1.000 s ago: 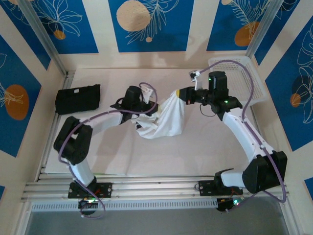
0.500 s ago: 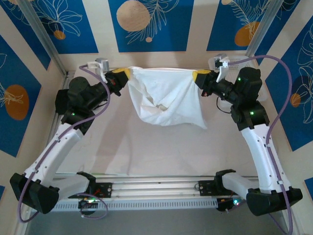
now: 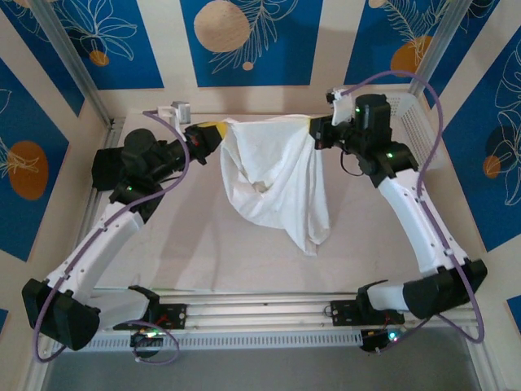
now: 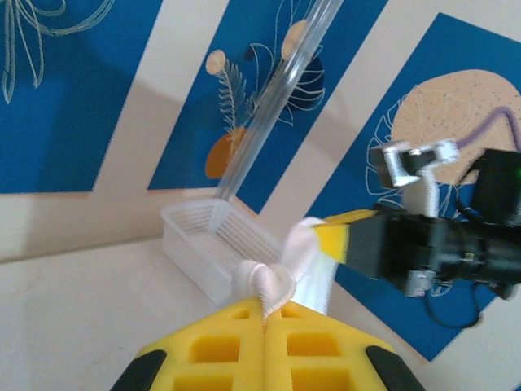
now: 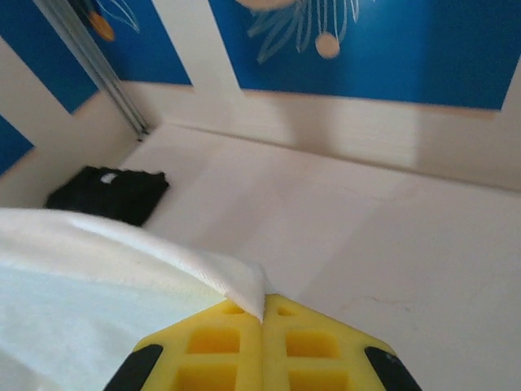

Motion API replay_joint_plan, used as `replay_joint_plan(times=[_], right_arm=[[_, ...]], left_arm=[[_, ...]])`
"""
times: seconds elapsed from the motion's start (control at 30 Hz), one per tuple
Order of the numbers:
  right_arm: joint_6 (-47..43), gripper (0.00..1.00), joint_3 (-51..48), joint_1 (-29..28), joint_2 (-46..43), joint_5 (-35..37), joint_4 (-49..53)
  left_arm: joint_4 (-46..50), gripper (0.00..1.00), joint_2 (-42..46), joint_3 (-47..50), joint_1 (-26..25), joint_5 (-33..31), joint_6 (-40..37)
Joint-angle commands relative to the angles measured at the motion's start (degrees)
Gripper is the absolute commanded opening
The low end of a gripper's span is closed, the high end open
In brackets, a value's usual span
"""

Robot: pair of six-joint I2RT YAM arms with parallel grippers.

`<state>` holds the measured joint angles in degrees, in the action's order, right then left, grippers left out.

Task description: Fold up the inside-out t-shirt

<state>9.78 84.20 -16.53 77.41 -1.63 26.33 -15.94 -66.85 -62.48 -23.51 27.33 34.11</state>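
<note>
The white inside-out t-shirt hangs in the air between my two grippers, its top edge stretched across the back of the table and its body drooping to a point near the middle. My left gripper is shut on the shirt's left top corner; a knot of white cloth pokes out between its yellow pads. My right gripper is shut on the right top corner, where a white fold enters its closed yellow pads. Seen from the left wrist, the right gripper faces me across the cloth.
A folded black garment lies at the table's left edge, partly behind my left arm, and appears again as a black garment in the right wrist view. A white mesh basket stands at the back right. Blue-patterned walls close in three sides.
Both arms have lifted and drawn apart, raising the shirt off the table and stretching its top edge. In the last half second the right gripper moved left, and the cloth now droops longer.
</note>
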Motion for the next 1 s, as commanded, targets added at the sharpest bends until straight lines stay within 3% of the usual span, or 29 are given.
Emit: replay_joint_plan(times=[0.0, 0.07, 0.17, 0.33, 0.53, 0.7, 0.87, 0.97], right_arm=[[-1.0, 0.01, 0.6, -0.5, 7.5, 4.9, 3.2], [-0.7, 0.06, 2.6, -0.7, 12.1, 7.2, 6.4], [-1.2, 0.23, 3.5, -2.2, 14.1, 13.0, 8.7], [-3.3, 0.43, -11.3, -8.4, 2.9, 14.0, -1.9], [-7.3, 0.49, -30.1, -20.5, -8.8, 13.5, -19.4], [-11.2, 0.47, -34.9, -28.3, -5.9, 12.7, -30.3], [-12.9, 0.47, -32.1, -29.4, 0.9, 18.2, -34.8], [-13.2, 0.50, -30.7, -28.1, 3.7, 16.6, -36.3]], left_arm=[[-5.4, 0.00, 0.8, 3.1, -0.2, 1.6, 4.3], [-5.8, 0.00, 0.7, 3.8, -0.2, 1.8, 5.5], [-5.3, 0.00, 0.4, 4.0, -0.2, 2.3, 6.5], [-4.1, 0.00, 0.5, 4.7, -0.2, 1.7, 5.6], [-3.5, 0.00, -0.2, 5.1, -0.2, 1.7, 5.1], [-2.8, 0.00, -0.3, 4.7, -0.2, 1.8, 4.7], [-2.6, 0.00, -0.2, 4.9, -0.2, 1.6, 4.5], [-2.7, 0.00, -0.3, 5.1, -0.2, 1.7, 4.6]])
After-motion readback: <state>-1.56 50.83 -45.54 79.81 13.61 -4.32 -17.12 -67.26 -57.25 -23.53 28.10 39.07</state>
